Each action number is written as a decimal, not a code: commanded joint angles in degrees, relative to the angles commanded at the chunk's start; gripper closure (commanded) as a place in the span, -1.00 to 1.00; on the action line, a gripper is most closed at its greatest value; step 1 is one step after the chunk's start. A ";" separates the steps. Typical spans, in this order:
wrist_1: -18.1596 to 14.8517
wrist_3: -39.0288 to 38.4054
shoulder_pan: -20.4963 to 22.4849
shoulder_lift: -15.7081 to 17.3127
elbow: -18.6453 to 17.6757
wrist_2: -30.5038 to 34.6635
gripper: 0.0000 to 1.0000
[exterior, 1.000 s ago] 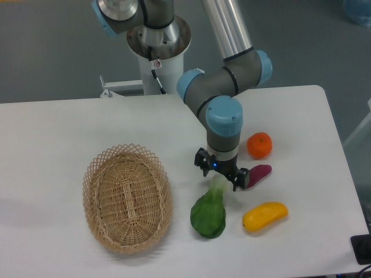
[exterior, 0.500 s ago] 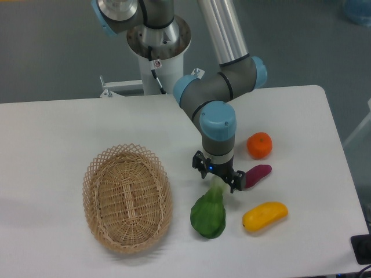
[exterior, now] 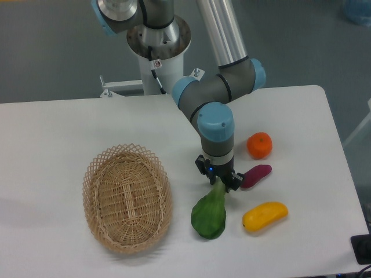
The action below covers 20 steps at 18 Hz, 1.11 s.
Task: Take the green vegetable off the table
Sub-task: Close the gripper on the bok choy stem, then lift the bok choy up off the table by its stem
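The green vegetable (exterior: 209,215) lies on the white table (exterior: 69,127) right of the basket, its broad leaf toward the front and its narrow stem end pointing up into my gripper (exterior: 219,183). The gripper points straight down over that stem end, and its jaws are drawn in against the stem. The pale stem tip is hidden between the fingers. The leaf still rests on the tabletop.
An oval wicker basket (exterior: 93,174) stands to the left of the vegetable. Just right of the gripper lies a purple oblong piece (exterior: 257,175), with an orange fruit (exterior: 259,145) behind it and a yellow mango-shaped piece (exterior: 265,215) in front. The robot base (exterior: 157,40) stands at the back.
The gripper has shifted slightly down onto the stem, and its jaws have narrowed from wide open to pinching the stem. The vegetable has hardly moved.
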 joint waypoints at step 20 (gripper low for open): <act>-1.41 0.97 4.74 9.57 5.53 -18.53 0.50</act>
